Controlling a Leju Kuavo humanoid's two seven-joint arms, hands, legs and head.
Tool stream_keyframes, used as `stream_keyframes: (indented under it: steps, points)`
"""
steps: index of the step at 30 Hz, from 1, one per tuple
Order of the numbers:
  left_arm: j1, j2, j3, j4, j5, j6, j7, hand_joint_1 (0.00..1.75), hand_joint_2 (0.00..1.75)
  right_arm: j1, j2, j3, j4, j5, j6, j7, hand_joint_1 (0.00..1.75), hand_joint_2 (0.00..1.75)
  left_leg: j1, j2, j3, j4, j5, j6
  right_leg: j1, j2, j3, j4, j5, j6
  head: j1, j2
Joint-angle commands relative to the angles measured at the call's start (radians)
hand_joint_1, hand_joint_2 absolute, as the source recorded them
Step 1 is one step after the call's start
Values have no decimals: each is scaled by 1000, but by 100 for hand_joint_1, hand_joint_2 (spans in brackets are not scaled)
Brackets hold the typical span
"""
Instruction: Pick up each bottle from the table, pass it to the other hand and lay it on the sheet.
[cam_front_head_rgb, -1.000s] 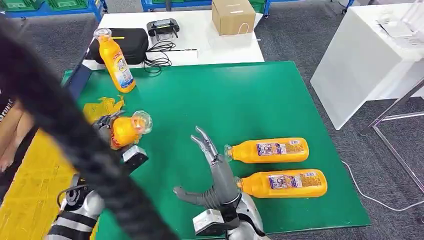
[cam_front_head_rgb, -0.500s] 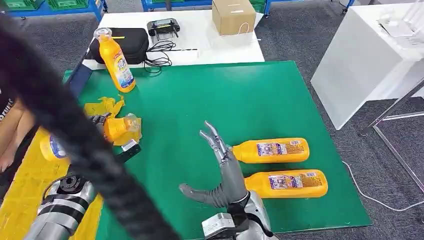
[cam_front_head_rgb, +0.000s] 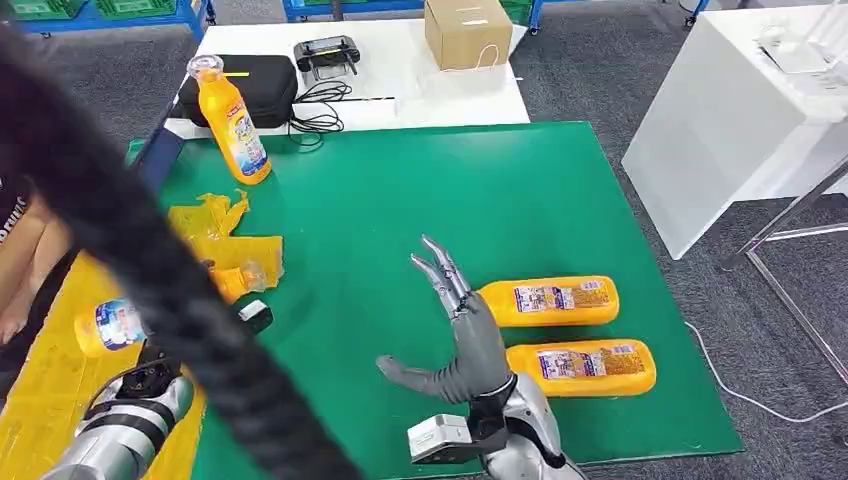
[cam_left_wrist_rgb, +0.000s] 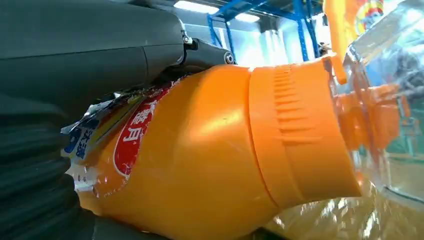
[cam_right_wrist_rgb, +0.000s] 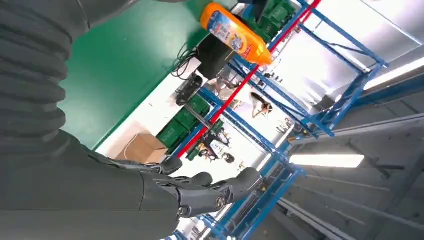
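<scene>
Landmark: take the green tabletop (cam_front_head_rgb: 420, 200) as your reference.
Left hand (cam_front_head_rgb: 225, 300): at the tabletop's left edge, over the yellow sheet (cam_front_head_rgb: 40, 380); it grips the held bottle (cam_left_wrist_rgb: 210, 150) around the body, cap end out.
Right hand (cam_front_head_rgb: 455, 335): near the tabletop's front edge, fingers spread, holding nothing.
Other bottles: two lying bottles (cam_front_head_rgb: 545, 301) just beside the right hand; one upright bottle (cam_front_head_rgb: 232, 125) at the far-left corner.
Risk: I judge a release now could let the bottle roll, since round bottles roll and crumpled wrap (cam_front_head_rgb: 215, 225) lies close.
Risk two: the thick black cable (cam_front_head_rgb: 150, 270) hides your view of the left hand.
</scene>
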Motion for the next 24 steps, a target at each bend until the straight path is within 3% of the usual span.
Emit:
stream_keyframes:
  steps: [1,5,6,7,17,24]
  points:
    - [-29,-28,61,118,42,-4,-29,175,175,-67,-35,15,61,26,25,27,0,175,1,1,3,0,-1,0,1,0,3,-1,0,0,0,0]
    - [-23,-42,104,126,96,-4,-66,175,175,-76,-34,23,76,24,28,31,0,175,1,0,2,0,-1,0,1,-1,3,-1,0,0,0,0]
    - [-21,-44,111,125,105,-2,-76,54,175,-76,-35,24,77,24,28,32,0,175,0,0,2,0,0,0,0,-1,2,-1,0,0,0,0]
    - [-18,-47,117,121,110,5,-79,0,175,-76,-36,25,79,25,29,33,0,175,1,0,3,0,-1,0,1,-1,4,-2,-1,0,0,0]
    - [2,-90,222,60,298,-80,-198,0,175,-100,-31,12,121,75,47,82,0,175,1,0,2,0,-1,0,1,-1,3,-1,0,0,0,0]
    - [14,-92,232,30,348,-110,-230,0,175,-112,-31,8,133,94,52,95,0,175,0,0,2,0,0,0,0,-1,3,-1,0,0,0,0]
